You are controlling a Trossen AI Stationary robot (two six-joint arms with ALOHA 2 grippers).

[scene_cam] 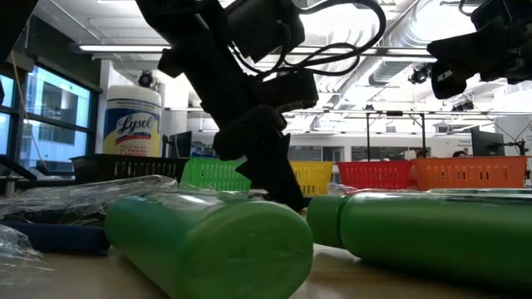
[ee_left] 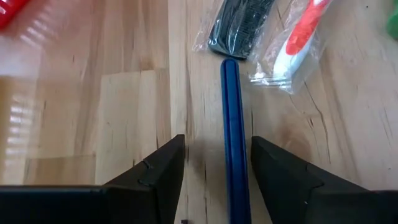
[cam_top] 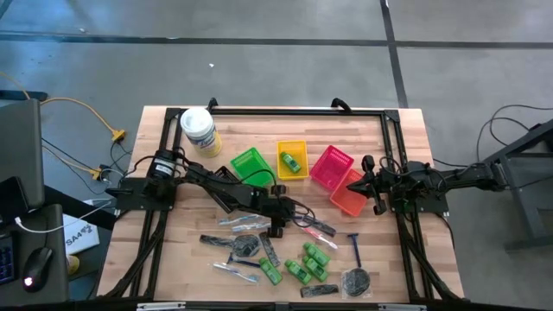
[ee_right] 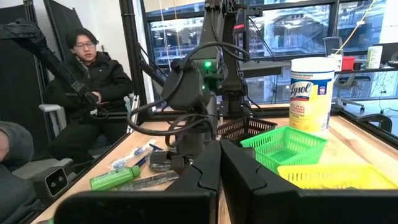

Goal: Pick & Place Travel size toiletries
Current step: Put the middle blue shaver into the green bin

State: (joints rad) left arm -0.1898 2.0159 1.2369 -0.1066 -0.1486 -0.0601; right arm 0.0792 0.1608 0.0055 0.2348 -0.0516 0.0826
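My left gripper is open and tipped down over the middle of the table. Its fingers stand on either side of a slim blue handle that lies flat on the wood, pointing away along the fingers. Just past the handle's far end lie a clear-wrapped dark comb and a clear-wrapped red-and-white stick. Green mini bottles, a blue razor and a round dark packet lie nearer the front edge. My right gripper is shut and waits level at the right side.
Green, yellow, red and orange baskets stand in a row behind the left gripper. A white tub with a yellow label stands at the far left. A black frame rims the table. A person sits beyond it.
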